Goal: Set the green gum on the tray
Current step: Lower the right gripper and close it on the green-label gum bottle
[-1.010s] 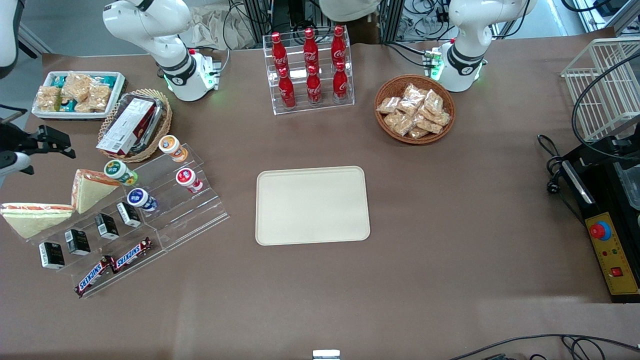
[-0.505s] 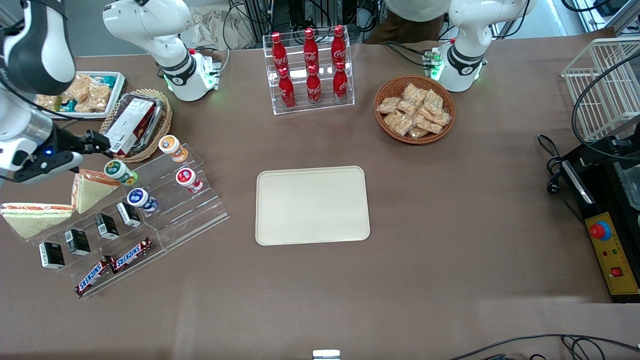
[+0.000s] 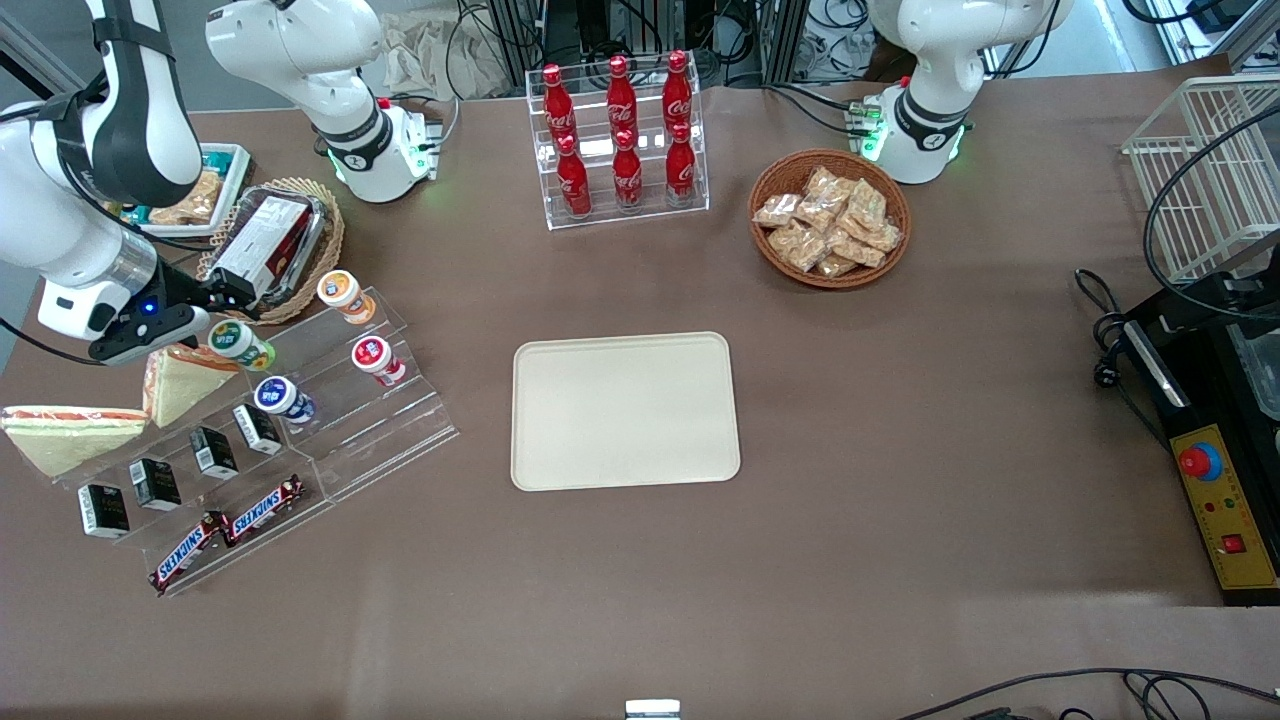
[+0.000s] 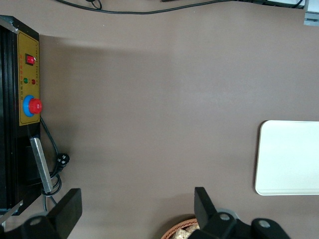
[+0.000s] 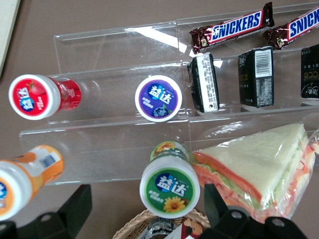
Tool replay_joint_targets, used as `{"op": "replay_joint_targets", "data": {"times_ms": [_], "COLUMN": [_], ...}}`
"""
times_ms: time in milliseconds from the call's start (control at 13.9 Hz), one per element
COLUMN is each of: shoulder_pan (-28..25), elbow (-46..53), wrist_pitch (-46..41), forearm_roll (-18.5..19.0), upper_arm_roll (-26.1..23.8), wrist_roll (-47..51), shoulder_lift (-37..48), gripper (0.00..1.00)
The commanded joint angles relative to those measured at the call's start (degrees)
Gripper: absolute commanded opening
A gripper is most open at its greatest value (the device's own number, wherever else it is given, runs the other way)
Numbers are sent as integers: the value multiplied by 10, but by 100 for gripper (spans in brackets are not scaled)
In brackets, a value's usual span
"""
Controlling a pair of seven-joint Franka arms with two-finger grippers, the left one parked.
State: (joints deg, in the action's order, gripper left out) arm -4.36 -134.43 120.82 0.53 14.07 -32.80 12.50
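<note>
The green gum [image 3: 240, 343], a white lid with a green label on a green-yellow body, lies on the upper step of a clear acrylic shelf [image 3: 400, 420]. My right gripper [image 3: 228, 305] hovers just above it, open, at the shelf's edge farthest from the front camera. In the right wrist view the gum [image 5: 169, 186] sits between the two spread fingers [image 5: 75, 209] of the gripper [image 5: 146, 201], apart from both. The cream tray [image 3: 625, 410] lies flat mid-table, toward the parked arm from the shelf; its corner shows in the left wrist view [image 4: 291, 157].
On the shelf: an orange-lidded bottle [image 3: 343, 293], a red-lidded bottle [image 3: 374, 357], a blue-lidded bottle [image 3: 279, 395], black packets [image 3: 213, 452] and Snickers bars [image 3: 225, 530]. A sandwich [image 3: 180, 380] touches the gum's side. A wicker basket with a box [image 3: 265, 250] lies just under the gripper.
My right arm has swung in from the working arm's end of the table, and its gripper now hangs over the green gum. The gum and tray have not moved.
</note>
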Motion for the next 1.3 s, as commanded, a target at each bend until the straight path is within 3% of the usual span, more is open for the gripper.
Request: {"op": "replay_joint_targets", "data": {"times_ms": [0,577,649,866,938,1082,1227], "shoulder_pan": [4,4,4,3,3,3,3], "elbow": [-27,-77,-77,-75,-74,-72,-60], "wrist_pitch": [31,100,99,90,85,82,82], "forearm_roll": [-10,-9,-9,-9,-9,1,3], "upper_arm_roll": [11,12,12,12,12,11,11], "wrist_roll": [-25,-27,-29,-26,-25,-25,-23], "shoulder_lift": [15,9,9,8,7,7,8], "gripper": [100,100,95,36,25,13,13]}}
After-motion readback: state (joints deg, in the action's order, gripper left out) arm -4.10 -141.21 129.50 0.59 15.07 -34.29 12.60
